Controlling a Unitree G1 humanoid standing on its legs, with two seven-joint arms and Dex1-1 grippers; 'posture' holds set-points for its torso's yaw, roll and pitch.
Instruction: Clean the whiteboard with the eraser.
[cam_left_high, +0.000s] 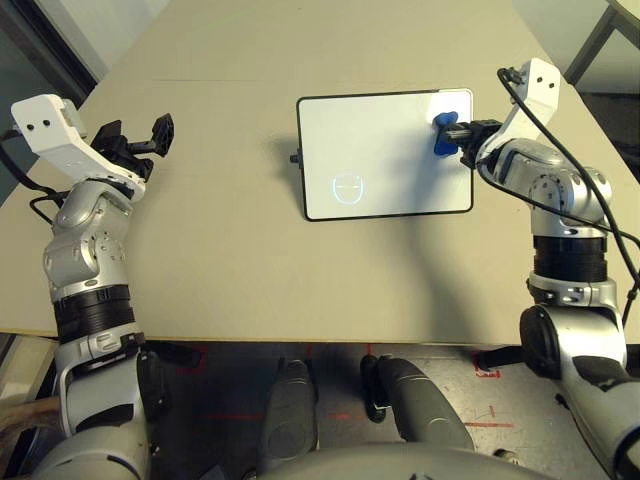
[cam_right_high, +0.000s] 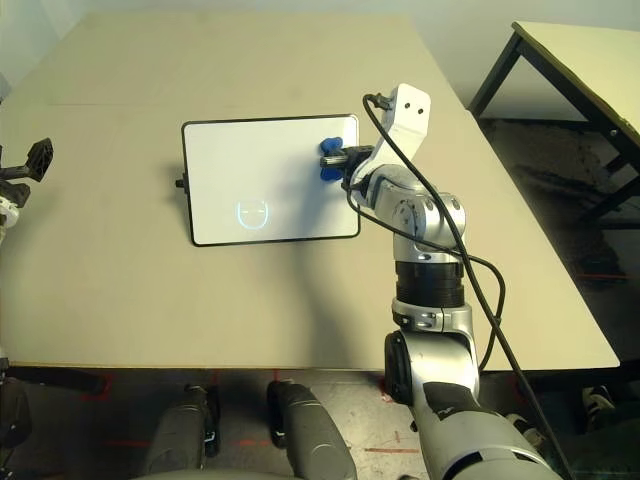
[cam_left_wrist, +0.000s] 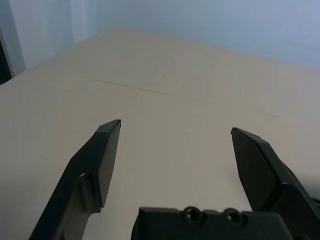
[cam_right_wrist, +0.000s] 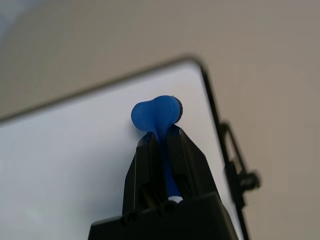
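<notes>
A: What worries you here?

B: The right gripper (cam_right_wrist: 162, 137) is clamped on the eraser (cam_right_wrist: 156, 114) by a thin part of it, and the blue block looks squeezed out of shape between the black fingers. I'd guess that once it is pressed down and dragged, it could twist or slip out of that narrow hold. The whiteboard (cam_left_high: 385, 150) also sits up on a stand, so a hard sideways wipe might push the board instead of cleaning it.

A: Anything steadying the board?

B: Only its stand. The left gripper (cam_left_high: 140, 140) hangs near the bench's left edge, fingers spread wide and empty, well apart from the board.

A: And where is the eraser against the marks?

B: It sticks out past the right gripper's fingertips, over the board's far right corner. The faint blue circle (cam_left_high: 347, 187) sits toward the board's near left part, well away from it. Whether the eraser touches the surface I cannot tell
</notes>
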